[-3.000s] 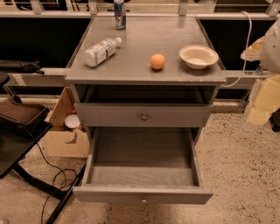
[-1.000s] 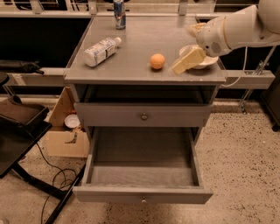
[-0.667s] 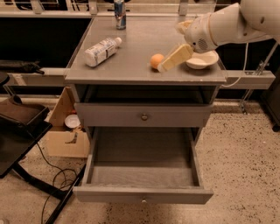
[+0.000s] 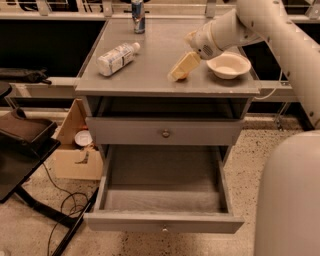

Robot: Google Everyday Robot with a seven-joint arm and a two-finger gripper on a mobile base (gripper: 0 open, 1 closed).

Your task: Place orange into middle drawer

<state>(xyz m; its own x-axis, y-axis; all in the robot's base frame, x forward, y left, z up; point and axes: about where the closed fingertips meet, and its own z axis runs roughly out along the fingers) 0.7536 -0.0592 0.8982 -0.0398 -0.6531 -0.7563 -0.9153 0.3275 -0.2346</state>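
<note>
- Fingers [image 4: 184, 66] of the gripper [image 4: 176, 76] point down and to the left, and their tips are some way above the tabletop [image 4: 150, 80], near its front edge. I see them from the side as one cream wedge, so I cannot tell how wide they stand or if they hold something.
- I do not see the orange clearly. The fingers hide the spot of tabletop at their tips, but a bit of the fruit peeks out from behind them.
- The white arm [image 4: 272, 30] comes in from the upper right and passes above the cream bowl [image 4: 228, 65]. This bowl stands just beside the gripper, on its right, near the right front corner.
- The middle drawer [image 4: 162, 222] is pulled far out toward the camera. I can see its grey floor and both side walls, and its small knob [image 4: 164, 229] shows at the lower edge of the front.
- The drawer front above it [image 4: 125, 131] is closed, with a round metal knob [image 4: 165, 133] in the centre.
- A plastic bottle [image 4: 117, 57] lies on its side on the left part of the tabletop, well apart from the gripper.
- A can [image 4: 138, 10] stands upright at the back edge.
- A cardboard box [image 4: 75, 152] sits on the floor at the left of the cabinet.
</note>
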